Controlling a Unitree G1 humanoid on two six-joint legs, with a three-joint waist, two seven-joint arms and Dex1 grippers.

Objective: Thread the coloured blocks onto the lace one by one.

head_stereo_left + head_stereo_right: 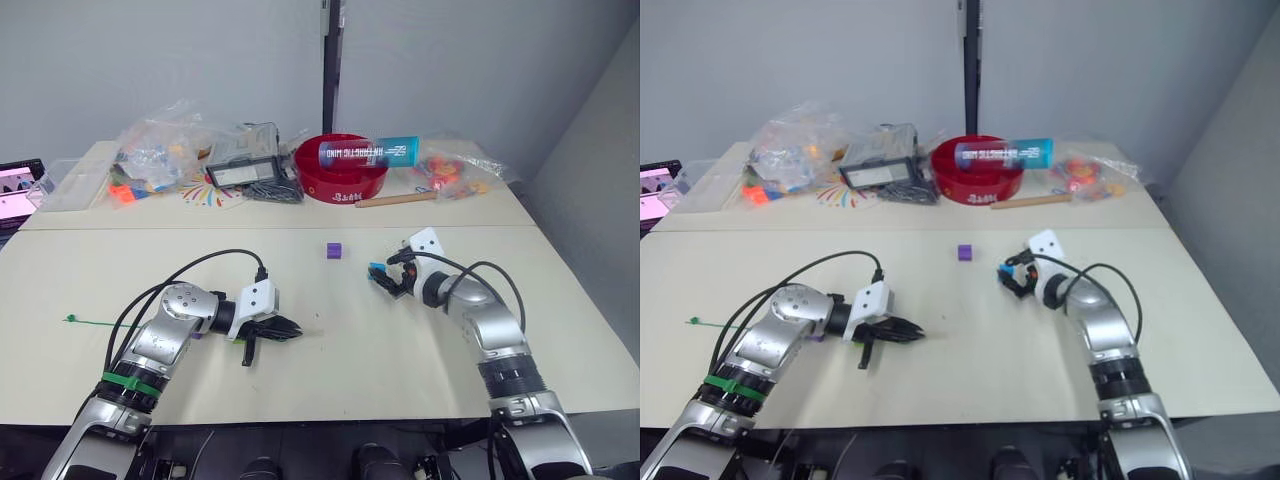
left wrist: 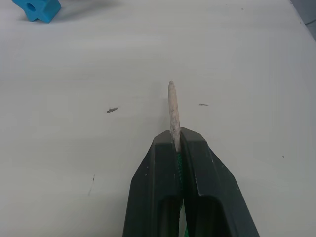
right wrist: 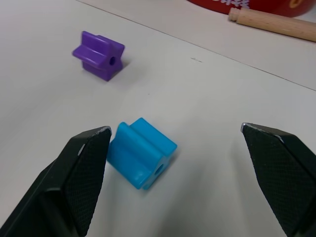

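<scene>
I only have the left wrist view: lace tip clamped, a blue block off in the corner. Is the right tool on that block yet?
Observer: Not gripped. The right tool is open, with the blue block lying on the table between its fingers.
Operator: Any other block close by?
Observer: One purple block, loose on the table beyond both tools, toward the red bowl.
Operator: And the rest of the lace?
Observer: The lace trails off to the robot's left, and its knot rests on the table.
</scene>
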